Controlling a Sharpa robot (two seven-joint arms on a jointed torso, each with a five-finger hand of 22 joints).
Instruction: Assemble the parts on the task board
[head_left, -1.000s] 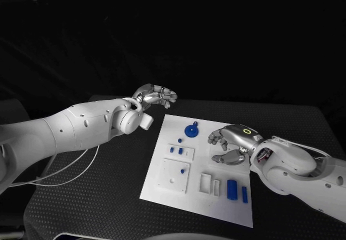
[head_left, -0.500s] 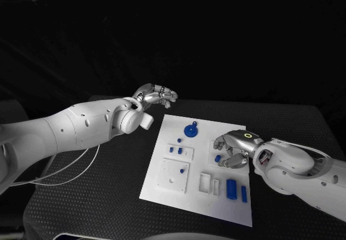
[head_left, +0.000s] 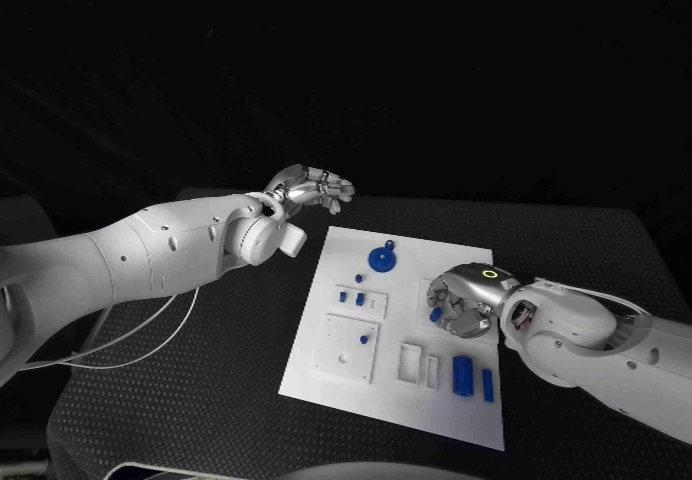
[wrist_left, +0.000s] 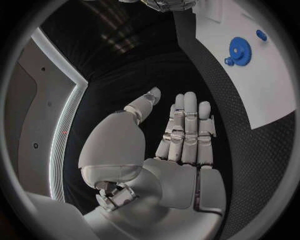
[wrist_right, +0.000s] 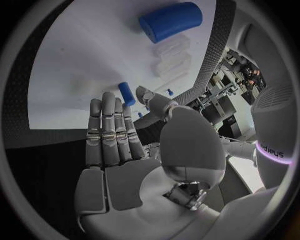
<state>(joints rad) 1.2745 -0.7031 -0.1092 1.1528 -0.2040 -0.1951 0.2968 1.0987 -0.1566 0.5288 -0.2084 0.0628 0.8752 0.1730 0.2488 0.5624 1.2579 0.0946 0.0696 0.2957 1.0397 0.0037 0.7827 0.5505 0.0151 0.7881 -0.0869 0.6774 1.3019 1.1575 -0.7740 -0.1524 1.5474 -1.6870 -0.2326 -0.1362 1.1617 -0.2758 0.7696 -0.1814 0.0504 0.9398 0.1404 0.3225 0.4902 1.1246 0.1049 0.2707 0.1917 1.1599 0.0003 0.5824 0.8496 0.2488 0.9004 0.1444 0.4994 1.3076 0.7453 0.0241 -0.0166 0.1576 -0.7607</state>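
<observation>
Since the earlier frame my right hand (head_left: 464, 300) slid toward me along the task board (head_left: 340, 375), fingers curled, grasping nothing. Left hand (head_left: 309, 188) hangs off-board, released.

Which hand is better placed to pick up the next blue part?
The right hand: it hovers open over the board beside a small blue peg. The left hand is off beyond the board's far edge.

Robotics lab: black table (head_left: 216, 380) w/ white task board (head_left: 433, 400), dark backdrop, cluttered equipment benches (wrist_right: 228, 82) behind.
</observation>
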